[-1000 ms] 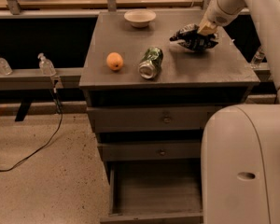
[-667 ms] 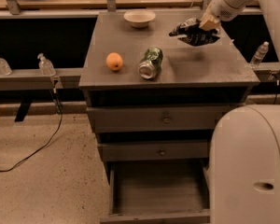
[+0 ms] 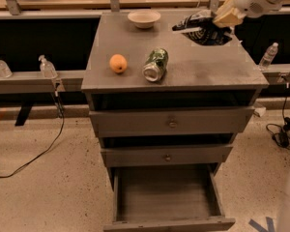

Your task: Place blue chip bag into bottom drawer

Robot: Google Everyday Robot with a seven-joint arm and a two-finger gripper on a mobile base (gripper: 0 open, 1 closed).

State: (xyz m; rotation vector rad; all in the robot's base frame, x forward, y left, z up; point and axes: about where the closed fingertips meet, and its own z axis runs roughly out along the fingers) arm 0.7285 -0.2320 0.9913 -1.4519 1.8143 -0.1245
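The blue chip bag (image 3: 202, 29) is a crumpled dark navy bag with pale patches, held in the air above the back right of the grey cabinet top (image 3: 193, 69). My gripper (image 3: 223, 18) is shut on its right end, with the white arm coming in from the upper right. The bottom drawer (image 3: 166, 202) is pulled open at the foot of the cabinet, a plain deep grey box with nothing in it. It is well below and in front of the bag.
A crushed green soda can (image 3: 155, 65) and an orange (image 3: 118, 63) lie on the cabinet top, a white bowl (image 3: 144, 18) at its back. Two shallower drawers with knobs (image 3: 171, 123) are shut. Plastic bottles (image 3: 47, 67) stand on a side rail; cables lie on the floor.
My gripper has lifted the chip bag off the cabinet top and carried it a little higher. The arm's near part no longer fills the lower right.
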